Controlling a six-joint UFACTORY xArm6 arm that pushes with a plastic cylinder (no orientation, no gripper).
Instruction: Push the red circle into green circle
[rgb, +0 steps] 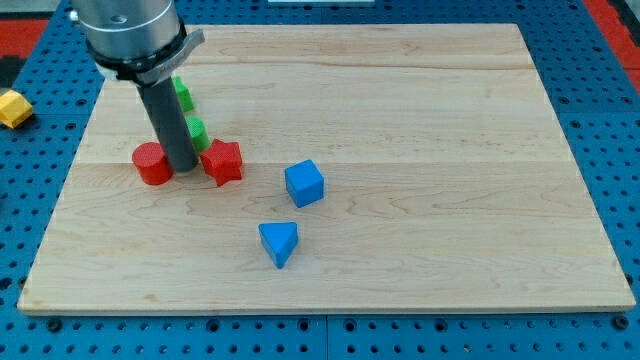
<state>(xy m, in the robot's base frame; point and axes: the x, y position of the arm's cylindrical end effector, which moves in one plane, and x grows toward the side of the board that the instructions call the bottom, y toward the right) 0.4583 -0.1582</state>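
Observation:
The red circle (152, 164) lies on the wooden board (420, 120) at the view's left. My tip (183, 168) rests right beside it, between it and a red star (222, 162) on the tip's right. A green block (197, 129) sits just above the tip, mostly hidden behind the rod; its shape is unclear. Another green block (183, 96) lies further up, also partly hidden by the rod.
A blue cube (304, 183) and a blue triangle (279, 242) lie toward the board's middle and lower middle. A yellow block (13, 107) sits off the board at the view's left edge, on the blue perforated table.

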